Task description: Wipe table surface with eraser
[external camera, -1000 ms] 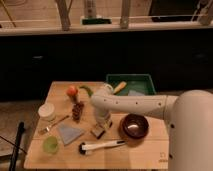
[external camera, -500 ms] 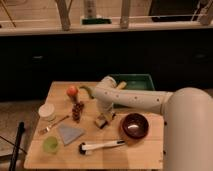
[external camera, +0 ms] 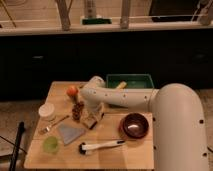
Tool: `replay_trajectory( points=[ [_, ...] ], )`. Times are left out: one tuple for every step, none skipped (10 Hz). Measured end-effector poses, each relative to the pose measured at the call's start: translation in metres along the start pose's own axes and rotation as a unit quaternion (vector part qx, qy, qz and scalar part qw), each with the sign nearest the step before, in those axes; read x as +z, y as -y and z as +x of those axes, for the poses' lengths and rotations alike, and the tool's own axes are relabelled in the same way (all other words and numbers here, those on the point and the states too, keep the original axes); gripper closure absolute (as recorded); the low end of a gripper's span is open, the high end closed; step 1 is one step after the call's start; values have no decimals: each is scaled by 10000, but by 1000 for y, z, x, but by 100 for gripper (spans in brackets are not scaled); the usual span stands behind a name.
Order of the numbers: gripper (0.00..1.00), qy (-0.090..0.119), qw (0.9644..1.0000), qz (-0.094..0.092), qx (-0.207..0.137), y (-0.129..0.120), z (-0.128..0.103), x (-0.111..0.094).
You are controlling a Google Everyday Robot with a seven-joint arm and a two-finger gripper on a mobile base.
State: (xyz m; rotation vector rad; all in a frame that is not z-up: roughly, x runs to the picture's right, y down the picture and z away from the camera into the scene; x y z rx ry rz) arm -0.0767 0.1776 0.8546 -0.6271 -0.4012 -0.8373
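Note:
The pale wooden table surface (external camera: pixel 115 155) fills the lower middle of the camera view. The eraser (external camera: pixel 91 121), a small tan block with a dark underside, lies on the table left of centre. My gripper (external camera: pixel 96 114) points down from the white arm and sits right on top of the eraser, apparently shut on it and pressing it to the wood. The arm reaches in from the right, over the table's middle.
A green tray (external camera: pixel 129 80) stands at the back right and a brown bowl (external camera: pixel 136 125) at the right. A white-handled brush (external camera: pixel 102 146) lies near the front. A grey-blue cloth (external camera: pixel 70 133), green cup (external camera: pixel 50 145), white tub (external camera: pixel 47 111), orange (external camera: pixel 73 91) and brown cluster (external camera: pixel 77 110) are at the left.
My gripper and the eraser have moved left and slightly toward the back across the table. The arm's elbow has swung left with them. Other objects have not moved.

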Motion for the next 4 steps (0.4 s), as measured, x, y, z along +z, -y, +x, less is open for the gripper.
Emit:
replay_trajectory(
  points=[
    [100,114,9997,26,-197,-2,-17,0],
    [100,213,9993,-4,-323,-9,-29,1],
    [100,261,9990,-27,-360,-15,-33,1],
    [100,279,9991,-47,-324,-23,-32,1]
  ],
)
